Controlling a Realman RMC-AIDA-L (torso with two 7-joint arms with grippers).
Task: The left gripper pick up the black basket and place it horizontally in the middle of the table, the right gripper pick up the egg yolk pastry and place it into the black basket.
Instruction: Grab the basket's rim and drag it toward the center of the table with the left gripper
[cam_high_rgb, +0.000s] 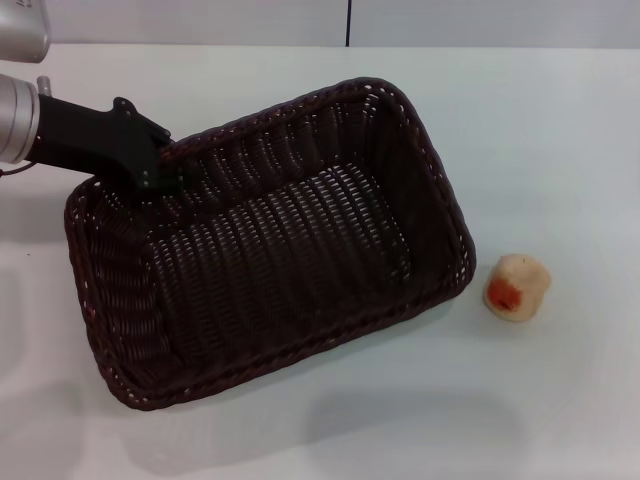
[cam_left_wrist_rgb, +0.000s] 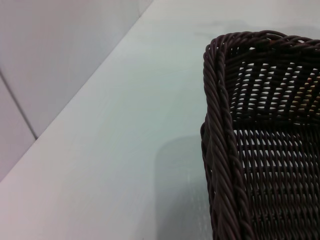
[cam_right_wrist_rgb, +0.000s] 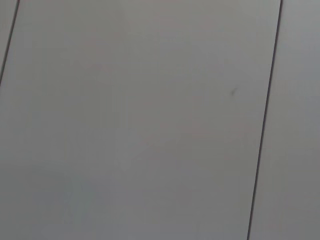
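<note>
The black basket (cam_high_rgb: 270, 240) is skewed on the white table (cam_high_rgb: 560, 130), one long side running from near left to far right. A shadow offset toward the near edge shows it hangs slightly above the tabletop. My left gripper (cam_high_rgb: 158, 165) comes in from the left and is shut on the basket's far-left rim. The left wrist view shows only a corner of the basket (cam_left_wrist_rgb: 225, 150), with its shadow on the table below. The egg yolk pastry (cam_high_rgb: 518, 287) lies on the table just right of the basket, orange patch facing front. The right gripper is out of view.
Bare white tabletop surrounds the basket in front, behind and to the right. A wall with panel seams (cam_right_wrist_rgb: 265, 125) fills the right wrist view. A grey wall (cam_left_wrist_rgb: 60, 65) borders the table's edge in the left wrist view.
</note>
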